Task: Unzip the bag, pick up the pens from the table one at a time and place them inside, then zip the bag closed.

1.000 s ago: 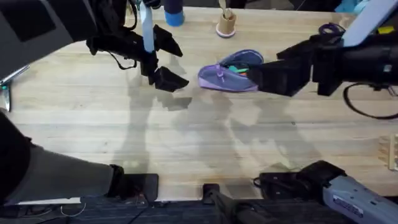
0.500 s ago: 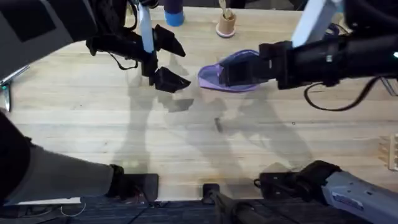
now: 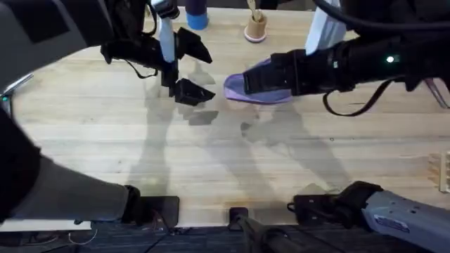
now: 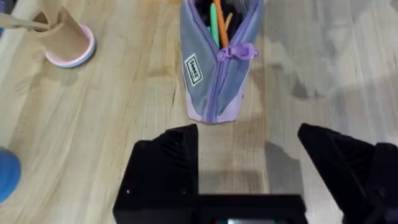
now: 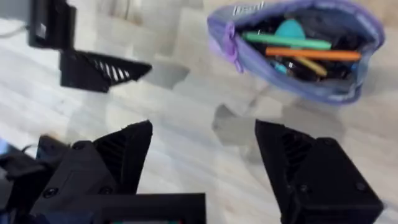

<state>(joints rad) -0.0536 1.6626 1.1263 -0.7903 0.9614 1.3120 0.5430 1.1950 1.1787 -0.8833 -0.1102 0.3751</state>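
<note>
The lilac bag [image 3: 240, 87] lies on the table [image 3: 211, 154] at centre back with its zipper open. Inside it lie a green pen [image 5: 286, 42] and an orange pen [image 5: 314, 54] among other items; the orange pen [image 4: 216, 25] also shows through the bag's mouth [image 4: 214, 68] in the left wrist view. My right gripper [image 3: 271, 74] hovers over the bag, open and holding nothing [image 5: 205, 155]. My left gripper [image 3: 193, 68] hangs just left of the bag, open and holding nothing [image 4: 249, 158].
A wooden cup [image 3: 255, 27] with wooden utensils in it and a blue bottle [image 3: 197, 14] stand at the back edge behind the bag. A small wooden rack [image 3: 443, 172] sits at the right edge. Bare planks stretch across the table's front half.
My right arm has swung left and now reaches over the bag, covering more of it. The left arm and the bag have stayed in place.
</note>
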